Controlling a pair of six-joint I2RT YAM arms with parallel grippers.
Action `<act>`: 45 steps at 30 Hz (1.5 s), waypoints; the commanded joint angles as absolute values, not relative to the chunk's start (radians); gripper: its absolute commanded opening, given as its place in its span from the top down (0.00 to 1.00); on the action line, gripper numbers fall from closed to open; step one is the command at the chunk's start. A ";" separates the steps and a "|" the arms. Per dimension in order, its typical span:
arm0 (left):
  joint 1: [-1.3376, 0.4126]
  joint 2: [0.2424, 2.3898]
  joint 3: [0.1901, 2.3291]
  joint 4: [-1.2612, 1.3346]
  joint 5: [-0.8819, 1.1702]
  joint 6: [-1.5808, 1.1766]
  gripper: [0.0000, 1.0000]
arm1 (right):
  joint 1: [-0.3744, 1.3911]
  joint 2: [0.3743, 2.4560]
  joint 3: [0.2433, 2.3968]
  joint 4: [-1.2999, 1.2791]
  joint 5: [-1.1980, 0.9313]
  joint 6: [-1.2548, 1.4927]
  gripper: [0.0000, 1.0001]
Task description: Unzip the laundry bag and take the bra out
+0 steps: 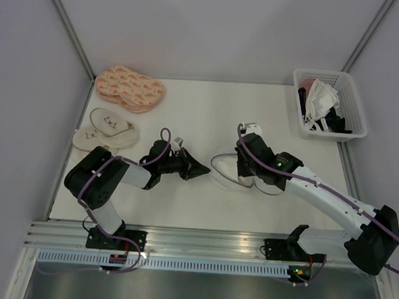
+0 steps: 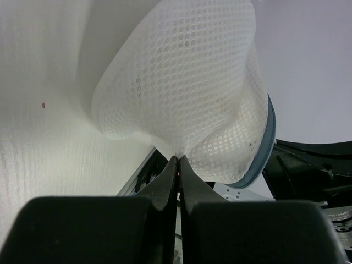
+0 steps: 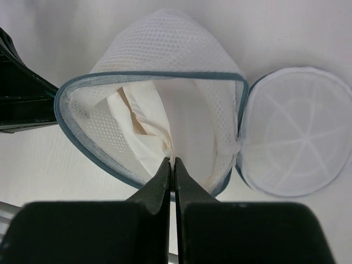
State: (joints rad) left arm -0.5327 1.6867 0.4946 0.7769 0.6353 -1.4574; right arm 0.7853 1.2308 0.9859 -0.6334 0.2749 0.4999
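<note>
Toward the middle of the white table's (image 1: 208, 116) near edge, our left gripper (image 2: 177, 160) is clenched on the wall of the round white mesh laundry bag (image 2: 181, 82). Beside it, our right gripper (image 3: 173, 165) reaches through the unzipped grey-rimmed mouth, jaws pinched on a fold of the cream-white padded bra (image 3: 140, 126) inside. Unzipping looks done; removal is in hand. Next we should draw the bra out past the rim, the left anchoring the bag.
</note>
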 commanded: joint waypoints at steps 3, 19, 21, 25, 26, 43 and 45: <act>-0.534 1.712 0.492 0.831 0.647 -1.482 0.98 | 0.784 1.149 1.106 -0.669 0.336 0.446 1.00; -0.535 1.730 0.520 0.810 0.706 -1.424 0.98 | 0.658 1.253 1.548 -0.614 0.537 0.373 1.00; -0.537 1.736 0.528 0.813 0.715 -1.422 0.98 | 0.608 1.288 1.578 -0.600 0.577 0.385 1.00; -0.538 1.729 0.522 0.819 0.741 -1.417 0.98 | 0.461 1.363 1.649 -0.607 0.638 0.410 0.99; -0.540 1.726 0.520 0.818 0.747 -1.413 0.98 | 0.386 1.380 1.660 -0.606 0.658 0.425 1.00; -0.541 1.723 0.552 0.756 0.811 -1.396 0.98 | -0.233 1.899 1.908 -0.595 0.542 0.566 0.99; -0.540 1.721 0.564 0.735 0.813 -1.388 0.98 | -0.259 1.985 2.021 -0.623 0.522 0.568 1.00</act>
